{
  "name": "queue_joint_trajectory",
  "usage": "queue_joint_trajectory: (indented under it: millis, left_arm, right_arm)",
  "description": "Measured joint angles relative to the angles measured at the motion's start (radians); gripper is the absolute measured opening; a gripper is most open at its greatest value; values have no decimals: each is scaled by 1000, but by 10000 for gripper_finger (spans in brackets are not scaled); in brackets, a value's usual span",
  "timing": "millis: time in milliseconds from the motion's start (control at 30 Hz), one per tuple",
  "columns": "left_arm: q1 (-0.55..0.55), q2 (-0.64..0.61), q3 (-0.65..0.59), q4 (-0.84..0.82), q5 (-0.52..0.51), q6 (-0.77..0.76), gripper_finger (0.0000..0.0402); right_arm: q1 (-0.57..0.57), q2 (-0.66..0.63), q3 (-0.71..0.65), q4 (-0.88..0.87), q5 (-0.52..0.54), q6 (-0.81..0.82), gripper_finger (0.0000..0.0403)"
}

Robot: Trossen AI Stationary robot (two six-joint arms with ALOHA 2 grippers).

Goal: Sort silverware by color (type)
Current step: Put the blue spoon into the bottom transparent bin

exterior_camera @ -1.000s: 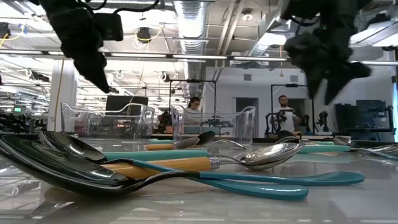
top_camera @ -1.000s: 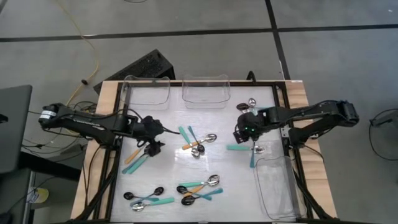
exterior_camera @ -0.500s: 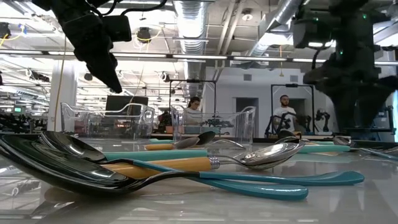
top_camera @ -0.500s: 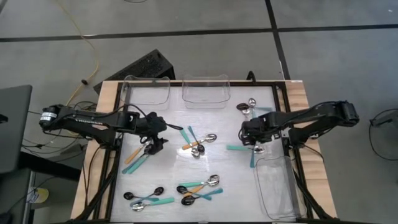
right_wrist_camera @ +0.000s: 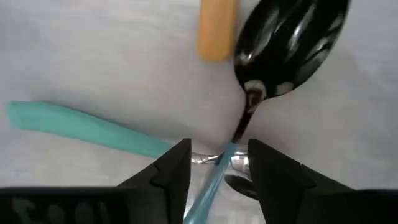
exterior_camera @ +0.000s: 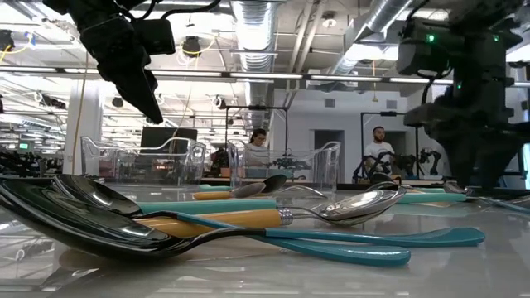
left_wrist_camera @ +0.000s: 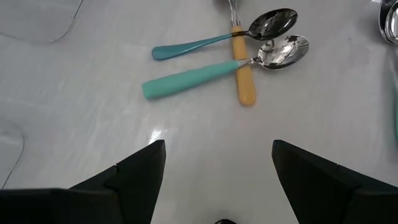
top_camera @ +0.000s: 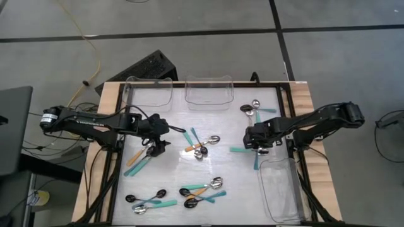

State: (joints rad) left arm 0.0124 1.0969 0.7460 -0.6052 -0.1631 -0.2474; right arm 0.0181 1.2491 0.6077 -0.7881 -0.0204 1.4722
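Note:
Small spoons with teal or orange handles lie flat in groups on the white table. My right gripper (top_camera: 259, 145) is low over a crossed pair. In the right wrist view its fingers (right_wrist_camera: 219, 158) stand open with a narrow gap. They straddle the thin teal handle (right_wrist_camera: 214, 180) of a black-bowled spoon (right_wrist_camera: 292, 37) and the silver neck of a teal-handled spoon (right_wrist_camera: 81, 127). An orange handle (right_wrist_camera: 217, 25) lies beyond. My left gripper (top_camera: 158, 144) hangs open (left_wrist_camera: 217, 149) above the table, short of three crossed spoons (left_wrist_camera: 249, 50).
Clear bins stand at the far edge (top_camera: 149, 93) (top_camera: 209, 91) and at the near right (top_camera: 281, 189). More spoons lie near my left gripper (top_camera: 140, 161), at the near edge (top_camera: 202, 189) (top_camera: 148, 202) and far right (top_camera: 252, 107). People stand in the room behind.
My right gripper has moved toward the table's near right and come down from well above the table to its surface, onto the crossed spoons. My left gripper has shifted a little toward the right and then held still. No spoon has moved.

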Motion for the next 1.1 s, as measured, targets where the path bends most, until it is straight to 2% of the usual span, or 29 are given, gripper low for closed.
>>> queue_joint_trajectory:
  millis: [300, 567, 733, 967, 1100]
  left_arm:
    - [0, 0, 0, 56, 0, -8, 281]
    - [0, 0, -1, 63, -1, -21, 281]
    - [1, 0, -1, 64, -8, 1, 281]
    - [3, 0, -1, 55, 1, 9, 281]
    - [3, 0, -1, 57, -3, 27, 281]
  right_arm:
    - [-9, 38, -68, 84, 26, 29, 130]
    - [-5, 60, -68, 87, 37, 35, 54]
    - [-10, 14, -57, 68, 111, 97, 24]
    - [-41, -87, 7, 52, 233, 79, 24]
    - [-52, -149, 53, 57, 352, 63, 24]
